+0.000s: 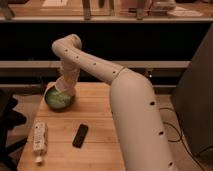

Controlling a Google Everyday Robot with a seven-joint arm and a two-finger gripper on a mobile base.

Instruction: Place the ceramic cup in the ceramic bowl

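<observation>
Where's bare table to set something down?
Bare tabletop lies between the ceramic bowl and the black remote, and between the remote and the white tube. Back-left is crowded: the gripper hangs over the bowl. The arm hides the right side.
</observation>
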